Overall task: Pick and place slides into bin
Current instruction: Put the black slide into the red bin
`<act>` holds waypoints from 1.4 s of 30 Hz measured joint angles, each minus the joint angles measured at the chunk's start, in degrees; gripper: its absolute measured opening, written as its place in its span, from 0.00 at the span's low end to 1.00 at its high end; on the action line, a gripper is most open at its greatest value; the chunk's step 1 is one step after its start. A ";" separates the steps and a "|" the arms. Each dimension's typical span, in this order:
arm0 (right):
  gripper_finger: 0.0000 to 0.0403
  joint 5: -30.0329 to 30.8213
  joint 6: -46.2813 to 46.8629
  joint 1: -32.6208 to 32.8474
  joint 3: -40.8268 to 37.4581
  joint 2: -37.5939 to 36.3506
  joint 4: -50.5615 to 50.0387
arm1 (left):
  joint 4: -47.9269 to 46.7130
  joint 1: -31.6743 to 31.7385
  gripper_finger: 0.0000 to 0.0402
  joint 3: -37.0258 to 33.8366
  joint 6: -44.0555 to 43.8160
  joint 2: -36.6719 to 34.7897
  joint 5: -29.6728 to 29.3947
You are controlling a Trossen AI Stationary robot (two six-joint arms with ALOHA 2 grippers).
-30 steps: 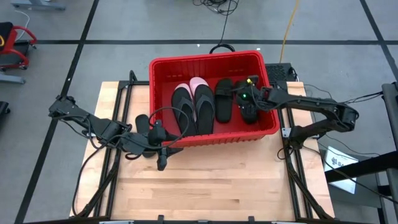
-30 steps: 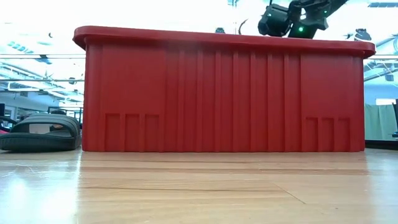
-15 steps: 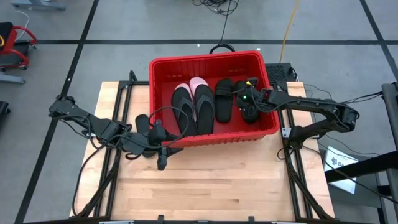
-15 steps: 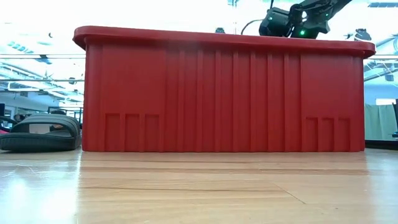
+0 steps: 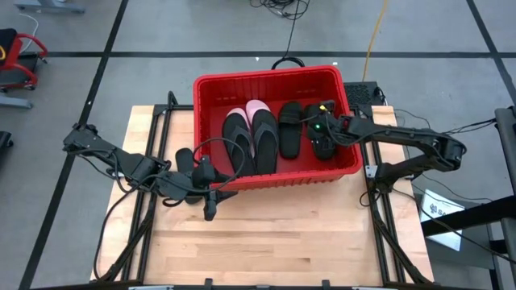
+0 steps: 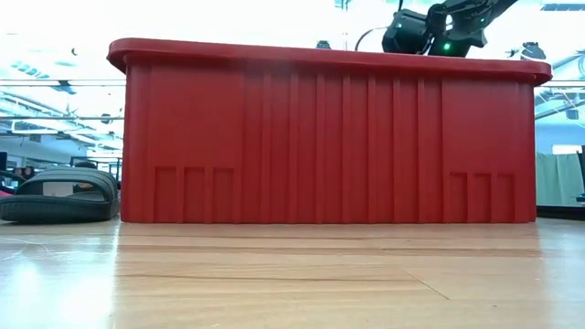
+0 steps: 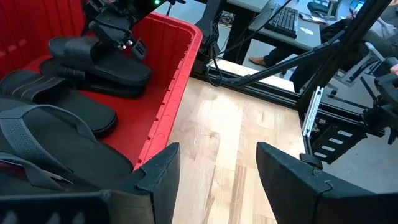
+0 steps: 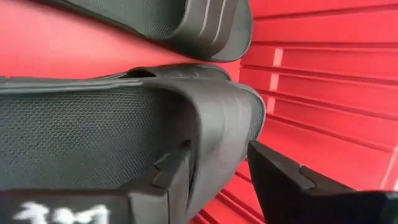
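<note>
Right gripper [image 5: 322,138] hangs inside the tall red plastic bin [image 5: 211,87], right end, fingers parted astride a black wide-strap slide [image 8: 124,124] lying there; left gripper [image 5: 211,193], half open and empty, waits near the bin's left corner.

Non-task clutter around the rig

Light wood surface [image 5: 274,234] on a black frame; grey floor with dark tape lines [image 5: 105,64]. Yellow cable [image 5: 372,36] runs off past the far right corner, black cable loop [image 5: 286,60] beyond the far edge, red-and-black equipment [image 5: 16,60] far left. Keyboard [image 7: 283,18] on a desk behind.
</note>
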 joint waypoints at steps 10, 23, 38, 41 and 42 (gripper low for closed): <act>0.38 0.08 2.67 3.48 0.00 -4.48 -1.01 | 0.00 0.00 0.51 0.00 0.00 0.00 0.02; 0.37 0.13 4.87 7.26 0.00 -13.56 1.70 | -0.24 0.00 0.51 0.00 0.00 0.00 0.02; 0.37 0.04 13.87 15.53 0.02 -23.03 10.09 | -24.33 -1.65 0.51 0.04 -22.34 -2.50 1.29; 0.37 -0.02 13.92 17.94 0.02 -24.17 11.84 | -31.68 -2.81 0.51 0.04 -31.15 -2.62 5.02; 0.37 -0.03 13.95 18.65 0.02 -24.46 12.47 | -34.14 -3.19 0.51 0.04 -34.55 -2.82 6.10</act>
